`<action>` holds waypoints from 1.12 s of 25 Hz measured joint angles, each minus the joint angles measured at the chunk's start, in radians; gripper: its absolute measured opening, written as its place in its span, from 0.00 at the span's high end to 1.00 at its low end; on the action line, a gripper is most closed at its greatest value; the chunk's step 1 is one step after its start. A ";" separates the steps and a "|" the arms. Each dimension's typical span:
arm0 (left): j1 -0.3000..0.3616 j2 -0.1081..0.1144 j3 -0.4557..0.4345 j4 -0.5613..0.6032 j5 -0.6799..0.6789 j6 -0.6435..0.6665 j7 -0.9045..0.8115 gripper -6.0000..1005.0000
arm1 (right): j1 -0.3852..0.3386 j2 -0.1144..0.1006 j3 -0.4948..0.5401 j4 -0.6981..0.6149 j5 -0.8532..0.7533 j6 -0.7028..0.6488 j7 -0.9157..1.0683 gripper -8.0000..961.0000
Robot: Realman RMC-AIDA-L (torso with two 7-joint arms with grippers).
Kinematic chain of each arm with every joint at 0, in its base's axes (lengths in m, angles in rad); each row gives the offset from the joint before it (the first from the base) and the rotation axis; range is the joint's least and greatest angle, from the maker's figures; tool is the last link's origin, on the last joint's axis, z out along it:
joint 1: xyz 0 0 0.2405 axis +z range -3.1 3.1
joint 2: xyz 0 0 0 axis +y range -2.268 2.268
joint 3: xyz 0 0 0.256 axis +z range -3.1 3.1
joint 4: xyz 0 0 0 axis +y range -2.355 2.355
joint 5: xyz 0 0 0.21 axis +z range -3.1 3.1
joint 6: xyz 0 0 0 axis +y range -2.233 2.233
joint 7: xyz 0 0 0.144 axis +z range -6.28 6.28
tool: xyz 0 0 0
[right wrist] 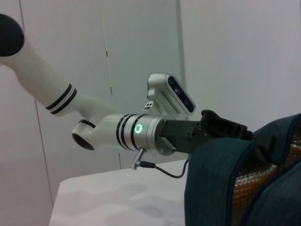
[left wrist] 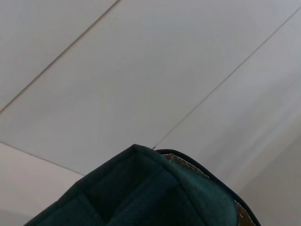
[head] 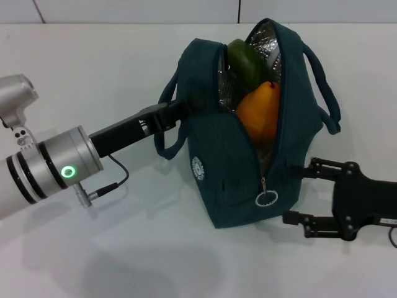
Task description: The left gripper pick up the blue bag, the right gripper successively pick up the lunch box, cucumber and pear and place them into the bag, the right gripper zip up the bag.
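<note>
left end effector (head: 181, 112) clamped on bag (head: 239, 180) left side | right end effector (head: 296, 194) apart, right of bag | pear (head: 259, 113), cucumber (head: 247, 62) inside bag

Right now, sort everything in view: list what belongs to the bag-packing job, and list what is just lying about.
Job:
dark teal fabric bag, unzipped
yellow-orange pear, inside it
dark green cucumber, inside it
ring-pull zipper
black left gripper, at the bag's side
black right gripper, open beside bag

Lying about:
nothing visible on the white table

The blue bag (head: 245, 161) stands upright at the table's centre, its zipper open. Inside, the yellow-orange pear (head: 259, 112) sits upright, with the dark green cucumber (head: 247, 61) leaning at its eleven o'clock.
</note>
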 joint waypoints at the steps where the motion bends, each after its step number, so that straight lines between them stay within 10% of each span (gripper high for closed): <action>1: -0.001 0.000 0.000 0.000 0.000 0.000 0.000 0.92 | 0.009 0.000 -0.002 0.012 0.000 0.002 0.000 0.20; 28: -0.008 0.000 0.000 -0.002 -0.007 -0.001 0.000 0.91 | 0.070 0.010 -0.122 0.106 0.023 0.095 -0.004 0.23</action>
